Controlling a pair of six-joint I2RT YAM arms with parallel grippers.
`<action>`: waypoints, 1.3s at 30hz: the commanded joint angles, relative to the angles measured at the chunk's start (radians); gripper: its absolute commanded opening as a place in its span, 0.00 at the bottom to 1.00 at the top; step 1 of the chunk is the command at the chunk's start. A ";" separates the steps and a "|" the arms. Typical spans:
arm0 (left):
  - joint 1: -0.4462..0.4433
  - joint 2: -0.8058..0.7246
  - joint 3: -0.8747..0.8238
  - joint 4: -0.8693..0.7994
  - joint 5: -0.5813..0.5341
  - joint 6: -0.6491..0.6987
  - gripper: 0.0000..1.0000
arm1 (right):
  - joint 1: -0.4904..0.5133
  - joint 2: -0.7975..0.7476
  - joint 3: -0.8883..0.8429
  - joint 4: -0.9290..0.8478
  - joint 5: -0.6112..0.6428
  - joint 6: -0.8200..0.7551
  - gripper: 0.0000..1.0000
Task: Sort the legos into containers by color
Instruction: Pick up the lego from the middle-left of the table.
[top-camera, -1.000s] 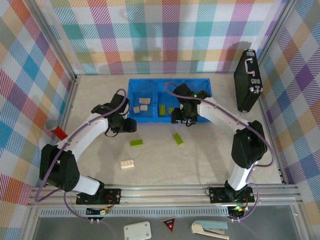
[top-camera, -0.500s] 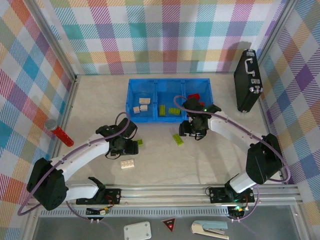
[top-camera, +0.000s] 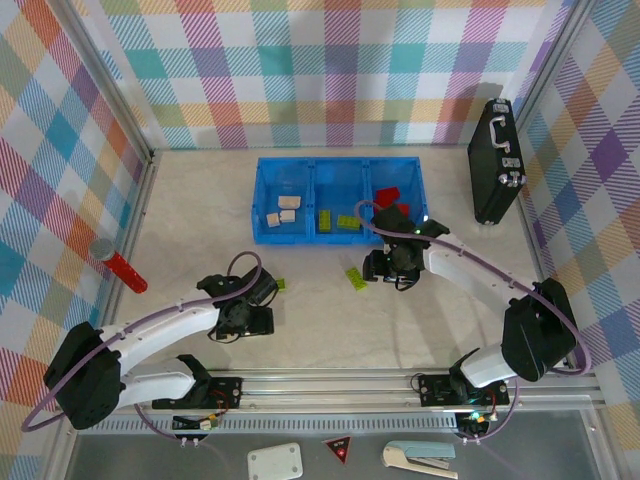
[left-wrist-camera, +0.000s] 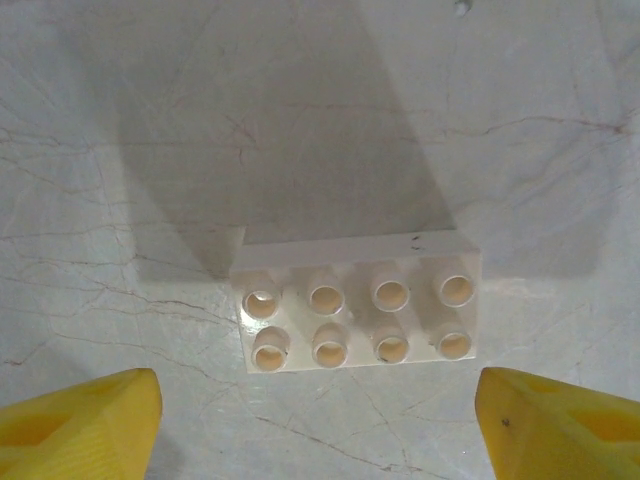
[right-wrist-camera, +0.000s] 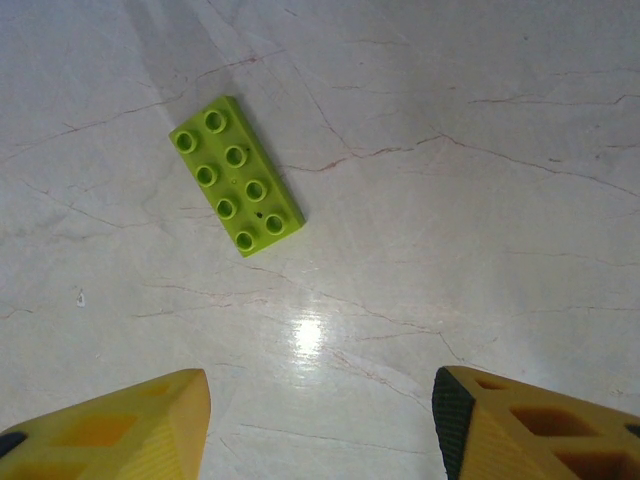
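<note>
Left claw: the left gripper (left-wrist-camera: 316, 405) hangs over the table (top-camera: 200, 200), close to its near edge and left of centre. Its yellow fingers (left-wrist-camera: 85, 425) are spread wide with nothing between them.
Cream piece: a cream lego (left-wrist-camera: 355, 318), two studs by four, lies flat and studs up. It is just ahead of the left fingertips and a little toward the right-hand finger in the wrist view.
Cream axis: its long side runs across from finger to finger, so the jaws would meet its short ends. Judged: the gap barely exceeds that length, so the claw must come forward and centre itself, or turn at the wrist.
Right claw: the right gripper (right-wrist-camera: 320, 400) is partly open and holds nothing. It sits over mid-table, on the near side of the blue tray (top-camera: 340, 161).
Green piece: a green lego (right-wrist-camera: 237, 175), flat and studs up, lies ahead of the right claw and off to its left, well clear of both fingers.
Green axis: the piece lies diagonally to the closing line. Judged: a shift left and forward plus a wrist turn is needed before closing.
Second green piece: another green lego (top-camera: 278, 284) lies just beside the left arm's wrist.
Nearer arm: left for the cream piece, right for the green.
Destination: the tray lies toward the far edge. Its left compartment holds cream pieces, the middle green and the right red.
</note>
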 joint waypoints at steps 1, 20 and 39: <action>-0.015 0.022 -0.014 0.039 -0.007 -0.029 0.83 | 0.007 -0.030 -0.013 0.007 -0.017 0.019 0.62; -0.042 0.123 -0.019 0.114 -0.009 -0.026 0.72 | 0.012 -0.039 -0.012 -0.007 -0.019 0.027 0.61; -0.049 0.148 -0.028 0.144 -0.006 -0.021 0.65 | 0.024 -0.039 -0.005 -0.027 -0.011 0.020 0.61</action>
